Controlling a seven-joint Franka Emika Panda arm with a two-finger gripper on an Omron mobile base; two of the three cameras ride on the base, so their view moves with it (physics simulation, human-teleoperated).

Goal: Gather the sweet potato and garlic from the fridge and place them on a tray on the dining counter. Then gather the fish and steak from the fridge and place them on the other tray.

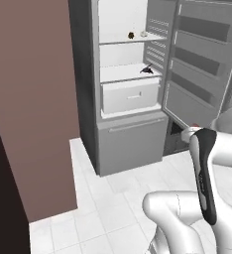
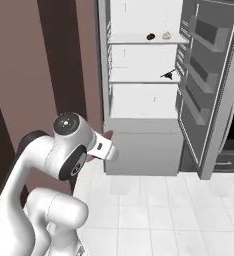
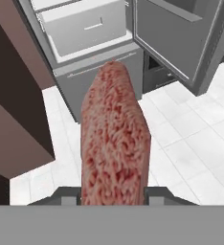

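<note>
White floor tiles spread out in front of the fridge [image 1: 130, 99], and its door [image 1: 202, 64] hangs wide open to the right. From the left base view, 2 small things sit on the top shelf: a dark lump [image 1: 131, 35] and a pale lump [image 1: 144, 33]. They are too small to name for sure. A thin dark thing [image 1: 147, 70] lies on the next shelf down, maybe the fish. Under it a white drawer [image 1: 130, 95] is shut. A brown wall [image 1: 31, 99] stands to the left.

From the right base view, the same 2 lumps sit side by side on the top shelf [image 2: 146, 39], and the thin dark thing [image 2: 167, 75] lies on the shelf below. The door racks [image 2: 209, 35] look bare.

From the hand view, the steak [image 3: 115, 139] stands up tall between the finger tips [image 3: 66, 197]. The gripper [image 3: 111, 197] is clamped on its bottom end, so the meat can be carried away from the fridge. I think the next job is to bring it to the brown tray.
</note>
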